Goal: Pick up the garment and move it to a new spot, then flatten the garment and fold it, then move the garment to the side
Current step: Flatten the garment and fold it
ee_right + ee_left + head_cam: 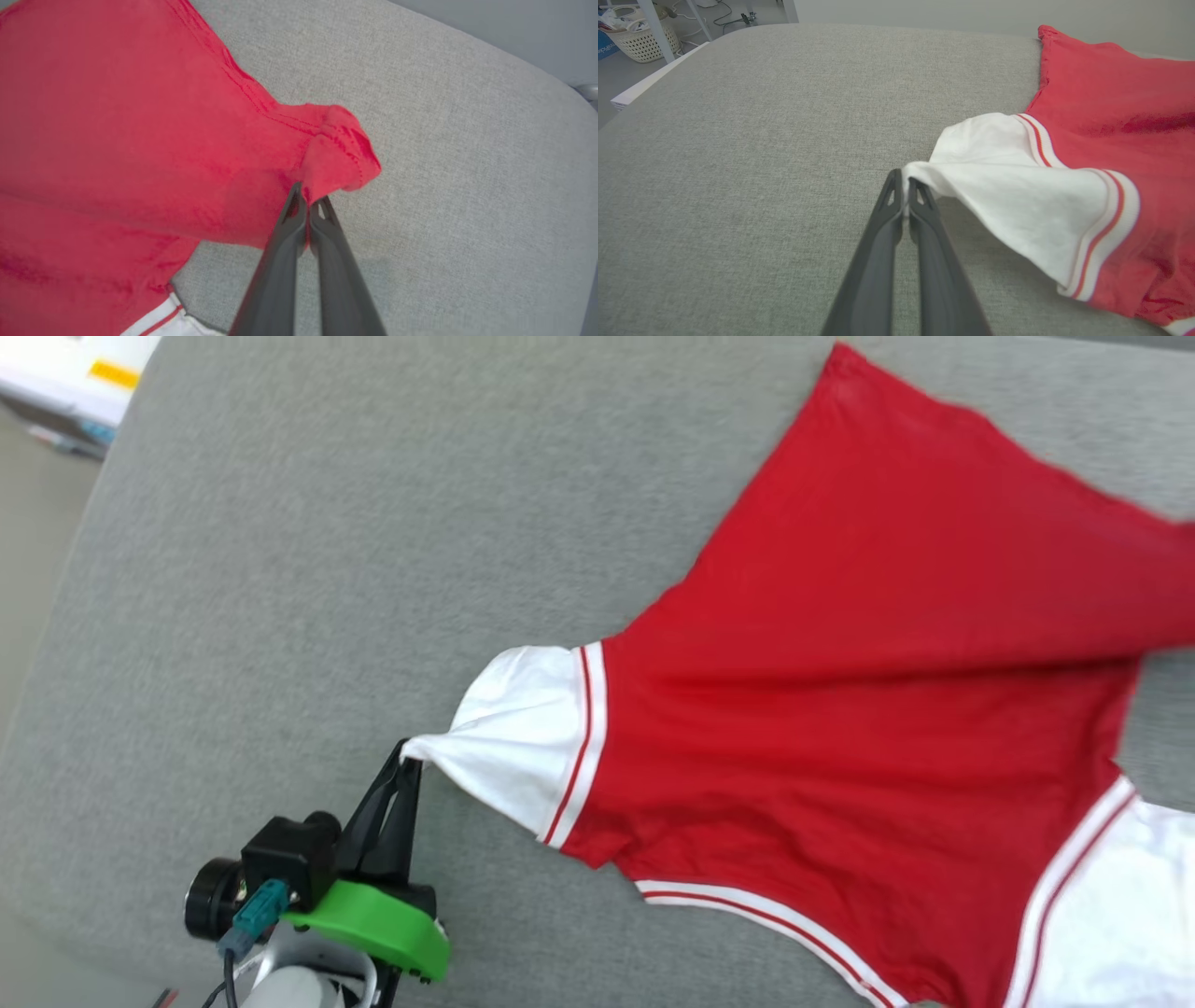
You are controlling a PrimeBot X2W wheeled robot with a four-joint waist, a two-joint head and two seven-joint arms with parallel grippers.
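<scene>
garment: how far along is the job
Done: both grips are made. The left gripper pinches the tip of the white sleeve, the right gripper a red corner. In hand: the garment is drawn out between them over the grey surface. Left: flattening, folding, moving it aside; no fold shows yet.

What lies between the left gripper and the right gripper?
The garment spans it: the left gripper pinches its white sleeve in the left wrist view, the right gripper a red corner in its own.
</scene>
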